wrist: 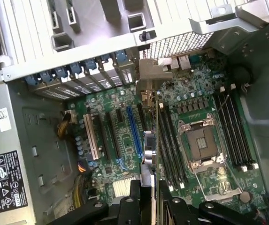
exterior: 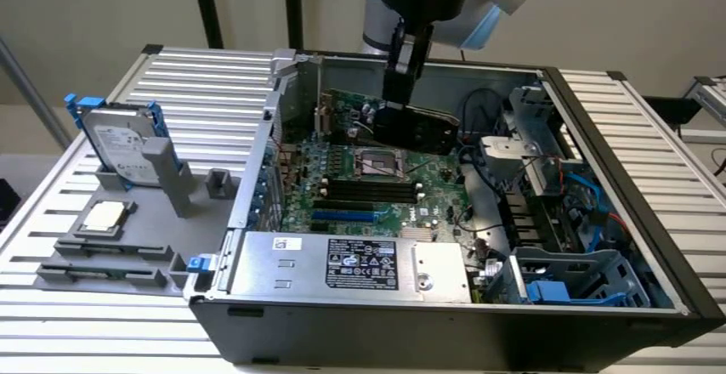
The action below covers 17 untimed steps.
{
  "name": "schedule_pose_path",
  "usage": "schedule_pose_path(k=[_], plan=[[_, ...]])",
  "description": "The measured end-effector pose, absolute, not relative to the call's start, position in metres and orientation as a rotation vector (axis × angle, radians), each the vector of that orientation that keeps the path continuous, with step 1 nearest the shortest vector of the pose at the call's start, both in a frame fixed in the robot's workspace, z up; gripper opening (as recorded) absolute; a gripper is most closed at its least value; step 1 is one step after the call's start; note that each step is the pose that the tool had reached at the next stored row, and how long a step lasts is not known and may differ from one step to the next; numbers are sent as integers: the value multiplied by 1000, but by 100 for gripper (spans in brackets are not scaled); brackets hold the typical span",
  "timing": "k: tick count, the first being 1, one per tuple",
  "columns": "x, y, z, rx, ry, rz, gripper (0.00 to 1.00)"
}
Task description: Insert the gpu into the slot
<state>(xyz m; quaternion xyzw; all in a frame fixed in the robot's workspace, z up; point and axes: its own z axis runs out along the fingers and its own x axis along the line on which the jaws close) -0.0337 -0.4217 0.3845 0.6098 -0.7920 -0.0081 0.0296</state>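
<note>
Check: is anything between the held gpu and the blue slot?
Nothing visible. The gpu, clamped in the gripper, hangs over the motherboard near the CPU socket; the blue slot lies bare, its length uncovered.

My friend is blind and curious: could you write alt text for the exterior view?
A robot arm's end effector holds the gpu on edge above the motherboard inside an open computer case, not yet in the blue slot. A hard drive stands outside.
</note>
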Motion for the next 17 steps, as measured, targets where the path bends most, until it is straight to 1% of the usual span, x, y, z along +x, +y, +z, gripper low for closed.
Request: schedule_pose_path(k=[10,17], plan=[[-34,-422,371,2094,-2266,-18,26],[-41,-424,360,2161,-2212,-27,26]])
